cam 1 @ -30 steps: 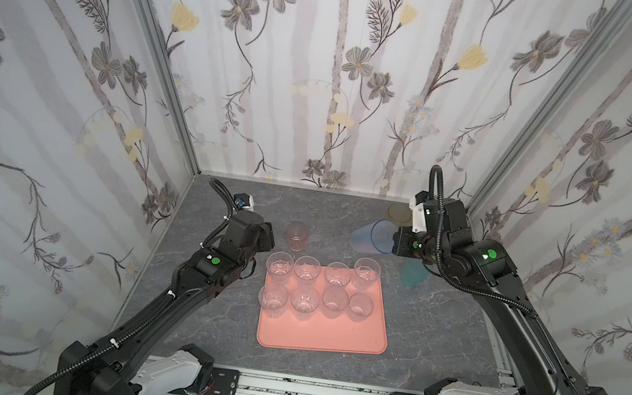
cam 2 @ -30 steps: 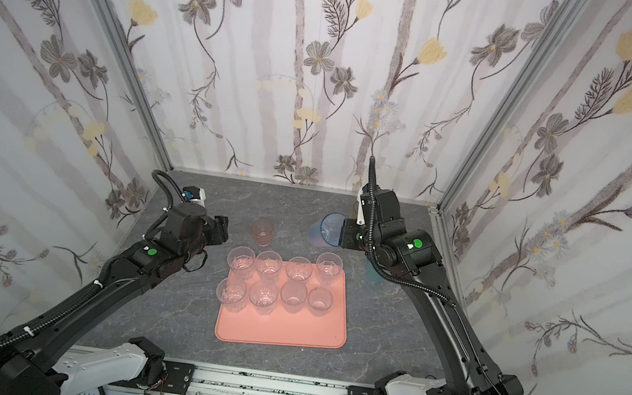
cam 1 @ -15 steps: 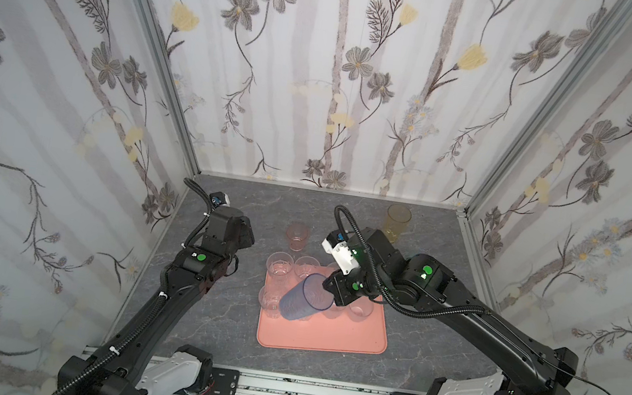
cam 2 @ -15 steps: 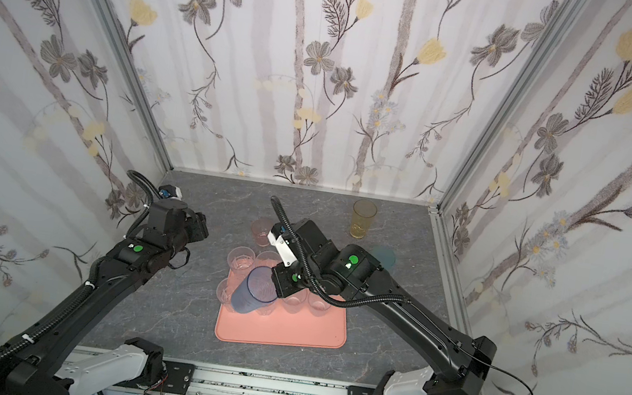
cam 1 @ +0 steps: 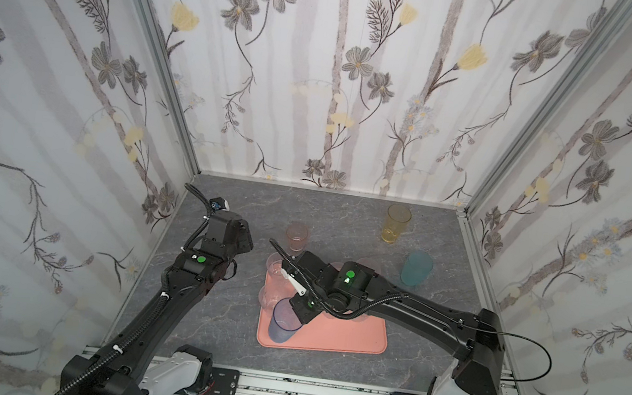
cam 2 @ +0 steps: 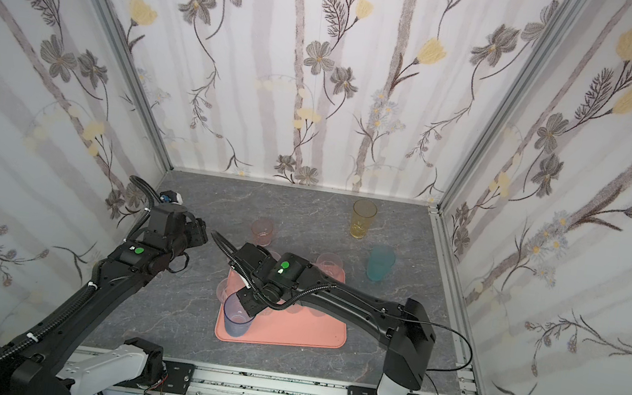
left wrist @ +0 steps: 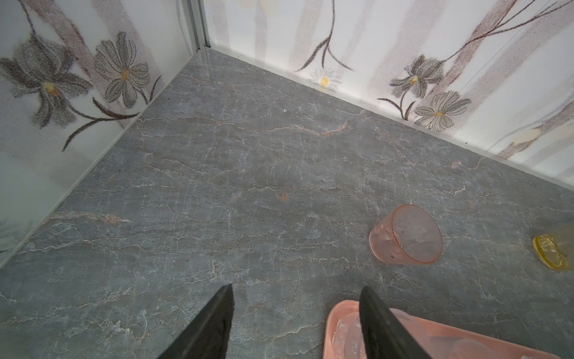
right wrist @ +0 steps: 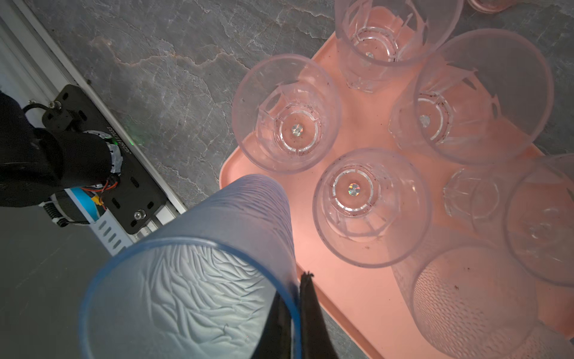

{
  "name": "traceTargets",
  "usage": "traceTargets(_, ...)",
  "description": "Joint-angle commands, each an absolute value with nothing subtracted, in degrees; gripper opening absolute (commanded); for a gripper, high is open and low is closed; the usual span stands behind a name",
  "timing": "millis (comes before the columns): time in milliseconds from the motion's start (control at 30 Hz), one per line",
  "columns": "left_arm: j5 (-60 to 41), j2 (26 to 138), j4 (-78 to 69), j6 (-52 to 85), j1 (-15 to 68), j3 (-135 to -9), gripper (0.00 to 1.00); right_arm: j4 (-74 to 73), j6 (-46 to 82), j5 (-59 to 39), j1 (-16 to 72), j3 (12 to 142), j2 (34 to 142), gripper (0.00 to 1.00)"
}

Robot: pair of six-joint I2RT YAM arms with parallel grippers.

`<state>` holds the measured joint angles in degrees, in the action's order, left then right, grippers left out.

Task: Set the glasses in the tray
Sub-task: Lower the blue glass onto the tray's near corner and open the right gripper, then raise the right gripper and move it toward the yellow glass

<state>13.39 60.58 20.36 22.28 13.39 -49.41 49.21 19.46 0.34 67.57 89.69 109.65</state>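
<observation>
At the near left corner of the tray [cam 1: 349,339], the blue glass [cam 1: 283,325] is held by its rim, pinched in the right tool [right wrist: 292,293]. Placement is underway, I judge; next comes lowering upright, then release. Left tool [left wrist: 295,300] stands spread, empty, above the bench [left wrist: 248,186].

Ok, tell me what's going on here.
The right claw pinches the rim of the blue glass at the near left corner of the tray; whether it has touched down is unclear. Clear glasses already stand in the tray. The pink glass, amber glass and teal glass stand on the table outside it. The left claw is open and empty, hovering beside the tray's far left corner.
</observation>
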Motion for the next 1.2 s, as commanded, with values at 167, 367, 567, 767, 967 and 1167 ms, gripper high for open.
traceTargets(167, 13.36, 60.21, 20.12, 21.8, 12.57, -49.13, 0.67, 46.61, 21.27, 5.18, 67.85, 94.96, 117.57, 0.0)
traceTargets(367, 13.32, 60.12, 20.13, 21.09, 12.13, -49.39, 0.67, 48.48, 21.53, 3.24, 67.85, 97.55, 120.32, 0.0)
traceTargets(567, 13.18, 60.51, 20.03, 21.09, 11.95, -49.83, 0.67, 51.59, 20.87, 1.7, 68.52, 99.26, 121.82, 0.0)
traceTargets(767, 13.08, 60.82, 19.86, 21.36, 11.95, -49.82, 0.67, 51.69, 20.74, 0.16, 69.09, 100.5, 123.31, 0.13)
traceTargets(967, 13.27, 60.55, 19.95, 20.75, 11.95, -50.43, 0.67, 52.44, 20.34, -1.91, 68.86, 102.23, 122.59, 0.31)
traceTargets(1167, 13.2, 61.25, 19.95, 20.78, 11.95, -52.01, 0.67, 52.47, 20.89, -6.09, 64.94, 104.38, 117.41, 0.39)
